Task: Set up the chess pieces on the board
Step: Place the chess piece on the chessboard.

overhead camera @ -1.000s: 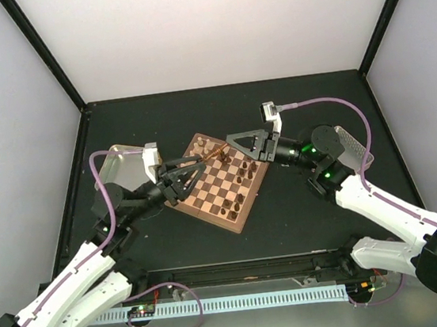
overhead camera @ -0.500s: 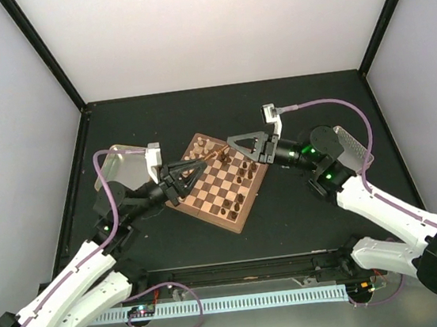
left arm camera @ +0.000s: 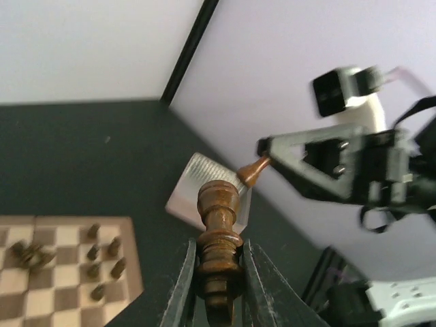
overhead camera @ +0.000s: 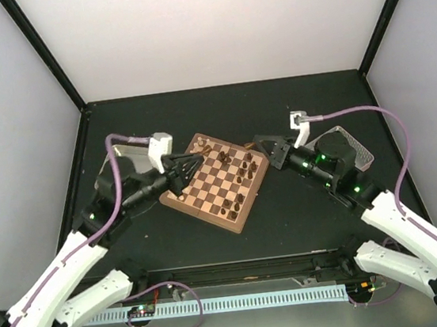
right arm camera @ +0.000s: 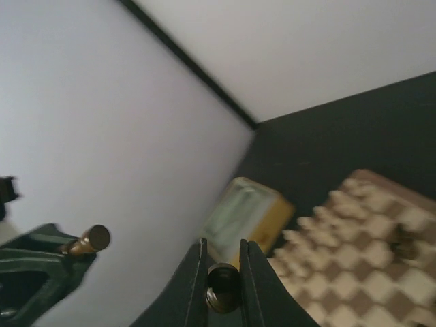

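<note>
Left gripper (left arm camera: pixel 218 251) pinches a turned dark-wood chessman (left arm camera: pixel 218 204)

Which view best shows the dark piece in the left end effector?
Left wrist view: the dark piece stands large in the left end effector. The right wrist view shows it small and end-on; the top view, hardly.
</note>
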Tool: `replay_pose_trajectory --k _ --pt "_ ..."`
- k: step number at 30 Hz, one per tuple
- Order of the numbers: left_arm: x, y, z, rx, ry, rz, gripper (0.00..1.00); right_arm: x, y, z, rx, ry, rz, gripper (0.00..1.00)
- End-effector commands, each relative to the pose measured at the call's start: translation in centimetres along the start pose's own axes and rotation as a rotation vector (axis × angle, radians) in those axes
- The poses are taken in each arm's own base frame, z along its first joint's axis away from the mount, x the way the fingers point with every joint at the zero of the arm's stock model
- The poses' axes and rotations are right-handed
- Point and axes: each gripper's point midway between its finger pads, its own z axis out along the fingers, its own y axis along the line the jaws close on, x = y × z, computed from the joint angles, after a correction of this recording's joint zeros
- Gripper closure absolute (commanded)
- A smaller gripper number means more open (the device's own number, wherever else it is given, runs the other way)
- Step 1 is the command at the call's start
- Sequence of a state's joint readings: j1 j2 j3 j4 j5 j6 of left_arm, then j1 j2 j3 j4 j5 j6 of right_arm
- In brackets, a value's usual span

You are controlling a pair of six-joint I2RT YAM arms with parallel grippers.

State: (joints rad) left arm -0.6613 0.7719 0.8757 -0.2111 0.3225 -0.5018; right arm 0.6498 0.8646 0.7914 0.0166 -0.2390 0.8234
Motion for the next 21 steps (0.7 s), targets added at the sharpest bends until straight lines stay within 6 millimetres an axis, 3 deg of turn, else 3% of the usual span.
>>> replay_pose_trajectory --k 1,8,14,21 --pt "5.6 4.6 1.7 -0.201 0.34 0.043 0.96 0.2 -7.7 -3.1 0.397 -0.063 -0.127 0.97" --pt "11.6 7.9 5.8 -0.405 0.773 0.059 0.96 1.2 -12.1 -7.0 0.605 -0.105 -0.171 0.97" --pt "15.4 9.9 9.2 -0.559 1.027 0.142 0.96 1.9 -13.5 -8.7 0.658 -0.12 -0.182 0.97" --pt "18.3 10.1 11.6 -0.574 1.186 0.168 0.95 2.7 -14.2 -9.6 0.67 -0.128 -0.169 0.97"
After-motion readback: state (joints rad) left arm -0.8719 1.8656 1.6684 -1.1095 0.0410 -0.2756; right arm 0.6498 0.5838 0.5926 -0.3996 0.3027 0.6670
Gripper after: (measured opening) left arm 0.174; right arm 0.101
